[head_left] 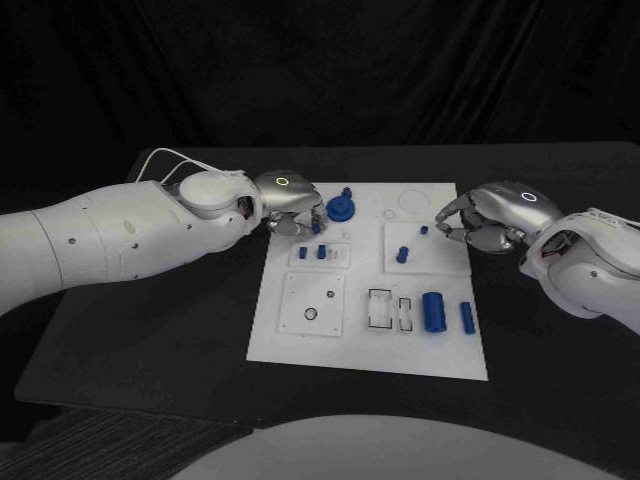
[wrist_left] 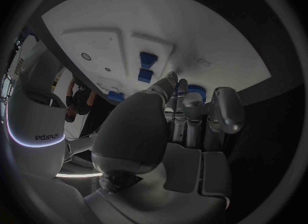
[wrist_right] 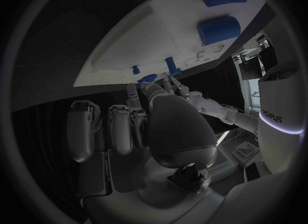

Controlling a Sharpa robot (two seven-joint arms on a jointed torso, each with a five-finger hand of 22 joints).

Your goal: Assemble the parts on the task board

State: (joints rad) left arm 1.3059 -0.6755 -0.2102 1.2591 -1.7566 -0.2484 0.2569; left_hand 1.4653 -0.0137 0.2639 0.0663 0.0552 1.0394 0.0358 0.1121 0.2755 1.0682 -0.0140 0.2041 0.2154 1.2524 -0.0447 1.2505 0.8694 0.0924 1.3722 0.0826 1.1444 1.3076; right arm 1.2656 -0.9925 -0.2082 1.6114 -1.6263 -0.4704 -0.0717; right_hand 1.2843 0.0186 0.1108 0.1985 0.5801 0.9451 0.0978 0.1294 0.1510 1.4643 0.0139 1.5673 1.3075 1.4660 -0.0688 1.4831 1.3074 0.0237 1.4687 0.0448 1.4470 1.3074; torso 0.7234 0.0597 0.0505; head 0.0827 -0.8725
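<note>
The left robot hand (head_left: pixel 291 205) hovered at the task board's (head_left: pixel 299 345) far left corner, fingers curled in, a small blue peg held at the fingertips. The board lay mid-surface (head_left: pixel 147 330), with a blue round part (head_left: pixel 343 209) near its far edge and blue cylinders (head_left: pixel 434 312) toward its near right. The right robot hand (head_left: pixel 490 220) hung at the far right edge, fingers curled on nothing.

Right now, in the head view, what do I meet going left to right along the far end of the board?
Left hand → blue round part → small blue peg → right hand.
</note>
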